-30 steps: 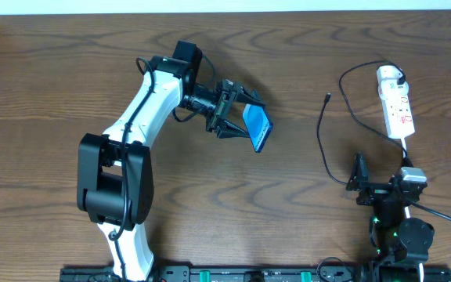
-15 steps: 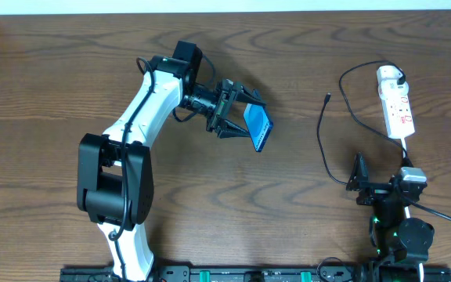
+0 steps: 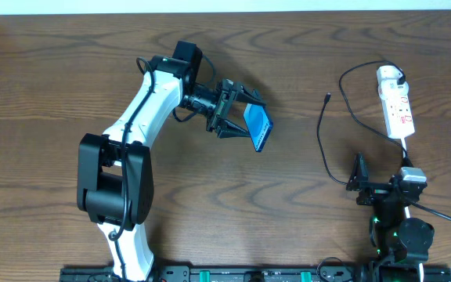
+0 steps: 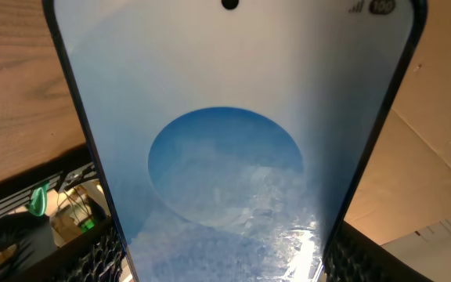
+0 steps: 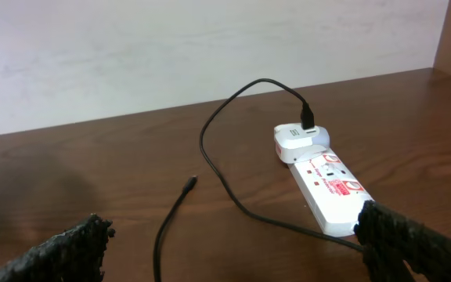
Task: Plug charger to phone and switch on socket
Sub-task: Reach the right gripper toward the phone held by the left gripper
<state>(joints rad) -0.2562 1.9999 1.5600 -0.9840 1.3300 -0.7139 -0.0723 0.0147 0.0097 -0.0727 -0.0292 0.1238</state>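
Note:
My left gripper (image 3: 241,117) is shut on the phone (image 3: 258,127) and holds it tilted above the middle of the table; its blue screen fills the left wrist view (image 4: 233,157). The white socket (image 3: 396,106) lies at the right, also in the right wrist view (image 5: 327,184). The black charger cable (image 3: 323,145) loops from the plug (image 3: 390,76) in the socket's far end; its loose connector tip (image 3: 328,98) lies on the table, and it shows in the right wrist view (image 5: 189,184). My right gripper (image 3: 360,182) is open and empty near the front right, above the cable.
The socket's white cord (image 3: 405,153) runs toward the right arm's base (image 3: 402,227). A dark rail (image 3: 249,274) lines the table's front edge. A pale wall (image 5: 171,47) stands behind the table.

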